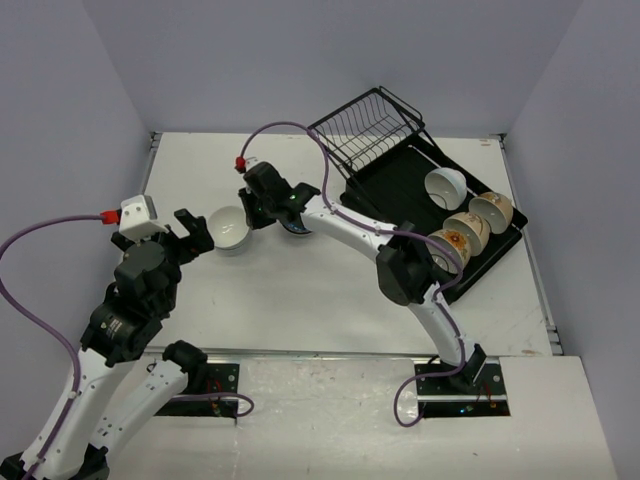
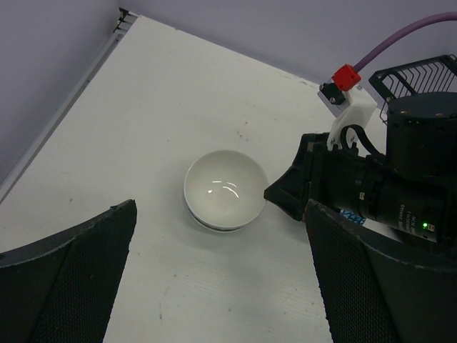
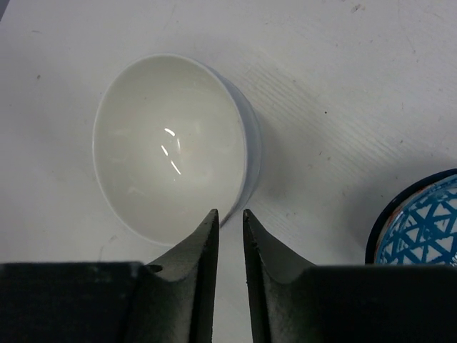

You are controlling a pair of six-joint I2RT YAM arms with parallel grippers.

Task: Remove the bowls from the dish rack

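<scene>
Bright, even light from overhead floods the worktop (image 1: pixel 330 290), and the top view stays sharp edge to edge. Small white glints sit inside the white bowl (image 3: pixel 171 146) in both wrist views. There's a soft shadow on the worktop beside that bowl in the right wrist view. Close to the lens, the left gripper's dark fingers (image 2: pixel 68 286) go soft and underexposed.

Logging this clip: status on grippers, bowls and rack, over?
Left gripper open, empty. Right gripper nearly shut, empty, at white bowl's rim. Blue-patterned bowl beside it on table. Four bowls left on dish rack.
</scene>
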